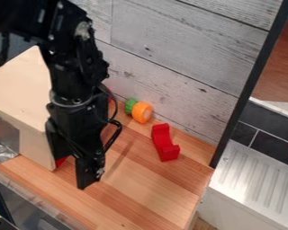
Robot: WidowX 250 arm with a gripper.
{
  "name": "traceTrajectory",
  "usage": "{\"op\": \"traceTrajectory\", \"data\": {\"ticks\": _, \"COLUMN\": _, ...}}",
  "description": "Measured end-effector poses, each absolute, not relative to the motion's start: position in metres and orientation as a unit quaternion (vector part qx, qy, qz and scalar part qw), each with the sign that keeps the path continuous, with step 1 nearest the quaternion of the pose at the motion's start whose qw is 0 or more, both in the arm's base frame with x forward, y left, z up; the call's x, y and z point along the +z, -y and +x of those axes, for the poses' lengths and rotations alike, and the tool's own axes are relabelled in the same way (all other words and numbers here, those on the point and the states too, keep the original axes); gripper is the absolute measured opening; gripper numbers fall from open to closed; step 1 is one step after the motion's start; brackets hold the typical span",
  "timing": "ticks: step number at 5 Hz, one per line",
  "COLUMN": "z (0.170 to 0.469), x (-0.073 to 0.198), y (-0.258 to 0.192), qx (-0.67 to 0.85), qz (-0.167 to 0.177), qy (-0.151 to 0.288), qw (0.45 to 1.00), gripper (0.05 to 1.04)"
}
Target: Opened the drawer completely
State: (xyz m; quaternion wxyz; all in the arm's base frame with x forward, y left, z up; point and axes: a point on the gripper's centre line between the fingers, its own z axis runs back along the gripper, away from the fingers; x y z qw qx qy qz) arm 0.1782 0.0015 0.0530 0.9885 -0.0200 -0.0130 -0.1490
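Right, black two-finger gripper hangs low beside pale wooden box-shaped drawer unit, fingers spread apart. Drawer unit stands at left of striped wooden counter; how far drawer is out, cannot tell. Red curved block lies nearer counter's middle; orange-and-green toy vegetable near whitewashed plank wall. Crumpled silver foil beside drawer unit.

The black robot arm enters at the upper left and bends steeply downward, a cable looping out beside its wrist. The jaws point down and stand apart, one lower in view.
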Motion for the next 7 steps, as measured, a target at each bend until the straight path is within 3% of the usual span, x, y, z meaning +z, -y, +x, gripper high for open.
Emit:
{"op": "traceTrajectory", "data": {"ticks": 1, "z": 0.199, "x": 0.046, "y": 0.002, "qx": -0.163, "qz": -0.010, "qy": 0.033, "qw": 0.986, "gripper": 0.999}}
{"op": "traceTrajectory", "data": {"ticks": 4, "z": 0.245, "x": 0.015, "y": 0.010, "qx": -0.201, "qz": 0.076, "qy": 0.063, "qw": 0.975, "gripper": 0.999}}
{"op": "traceTrajectory", "data": {"ticks": 7, "z": 0.273, "x": -0.013, "y": -0.005, "qx": -0.136, "qz": 0.159, "qy": 0.105, "qw": 0.972, "gripper": 0.999}}
